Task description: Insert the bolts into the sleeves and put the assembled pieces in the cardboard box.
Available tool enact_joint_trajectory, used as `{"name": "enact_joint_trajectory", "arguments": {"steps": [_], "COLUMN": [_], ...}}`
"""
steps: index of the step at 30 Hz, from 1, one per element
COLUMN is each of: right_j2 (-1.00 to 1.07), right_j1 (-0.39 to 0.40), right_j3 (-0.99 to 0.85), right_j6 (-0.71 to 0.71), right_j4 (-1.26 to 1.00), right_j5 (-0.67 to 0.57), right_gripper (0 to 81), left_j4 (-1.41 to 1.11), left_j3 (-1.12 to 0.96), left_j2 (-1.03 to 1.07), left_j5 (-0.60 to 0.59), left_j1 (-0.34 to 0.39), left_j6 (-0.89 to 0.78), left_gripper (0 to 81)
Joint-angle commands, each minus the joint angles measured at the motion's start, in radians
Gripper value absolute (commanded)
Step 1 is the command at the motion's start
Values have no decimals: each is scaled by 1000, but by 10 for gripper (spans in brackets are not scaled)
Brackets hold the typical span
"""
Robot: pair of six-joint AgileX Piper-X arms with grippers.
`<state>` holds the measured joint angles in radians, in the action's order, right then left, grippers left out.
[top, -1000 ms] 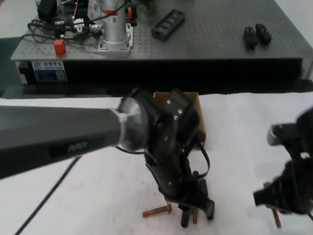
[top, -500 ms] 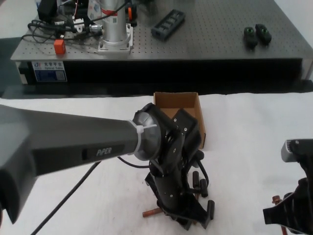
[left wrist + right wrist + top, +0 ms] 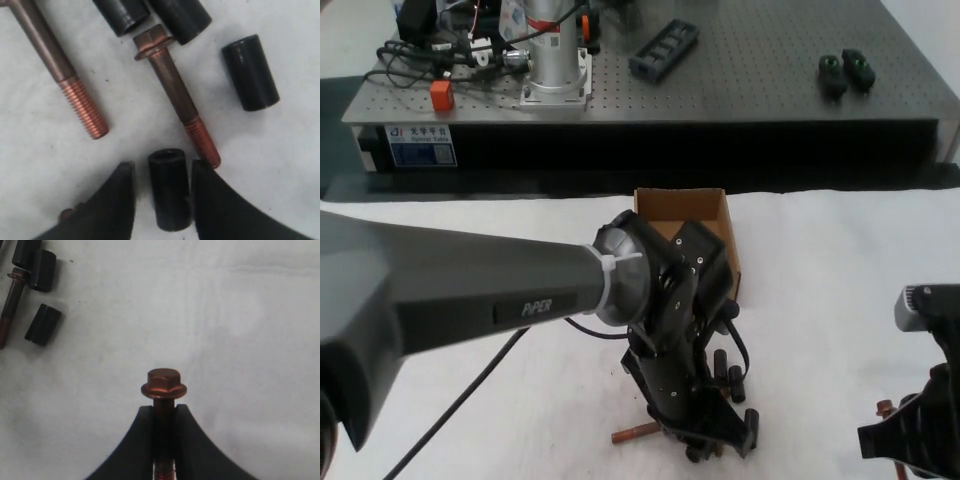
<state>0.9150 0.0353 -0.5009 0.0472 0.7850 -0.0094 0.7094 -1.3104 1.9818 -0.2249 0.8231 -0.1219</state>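
My left hand (image 3: 165, 172) is spread and low over the counter (image 3: 820, 300). One lying sleeve (image 3: 169, 200) is between its two fingers, with a thin gap on each side. My right hand (image 3: 164, 412) is pressed together on a bolt (image 3: 163, 382), pinching the shank just under the head, at the near right of the scene. The cardboard box (image 3: 682, 205) stands farther away, in the middle, beyond the pile of loose parts.

The main danger, I think, is a second bolt (image 3: 175, 95), because its threaded tip lies just beside one finger of the left hand. If I close now, that finger may push the tip against the sleeve, or catch both. Then the sleeve could roll or sit crooked in the grip. Another loose sleeve (image 3: 250, 72) lies near and could be knocked too. In the right hand the grip is close to the head, so the bolt may tilt when its end meets a sleeve.

In the high view my left arm (image 3: 470, 300) covers most of the pile and part of the box, so I cannot tell if something already lies inside. The shank of the held bolt disappears between the right fingers, so I cannot judge its full length.
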Motion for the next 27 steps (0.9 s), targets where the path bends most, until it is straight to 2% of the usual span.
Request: {"name": "enact_joint_trajectory", "arguments": {"steps": [1,5,9,11,15,18,20,24,27], "right_j2": [-9,-9,-9,-22,-78,-115,-117,-88,-51], "right_j1": [-6,-6,-6,-6,-1,19,46,127,185], "right_j3": [0,0,0,0,0,0,0,0,0], "right_j6": [5,5,5,7,117,270,367,546,621], "right_j4": [2,2,-15,-59,-233,-434,-601,-949,-1083], "right_j5": [-8,-8,-32,-122,-315,-451,-505,-510,-492], "right_gripper": [5,5,5,5,5,5,5,5,5], "left_j4": [-3,4,6,-4,-90,-297,-476,-825,-1040], "left_j3": [-6,-6,-18,-20,41,208,341,540,630], "left_j2": [17,17,-3,-50,-213,-375,-486,-641,-707], "left_j5": [7,-67,-79,-77,-74,-82,-140,-293,-311], "left_j1": [3,3,3,-5,-39,-57,-58,-55,-55], "left_j6": [12,20,18,15,-9,-37,-43,-105,-214], "left_gripper": [155,10,6,6,6,6,6,6,6]}}
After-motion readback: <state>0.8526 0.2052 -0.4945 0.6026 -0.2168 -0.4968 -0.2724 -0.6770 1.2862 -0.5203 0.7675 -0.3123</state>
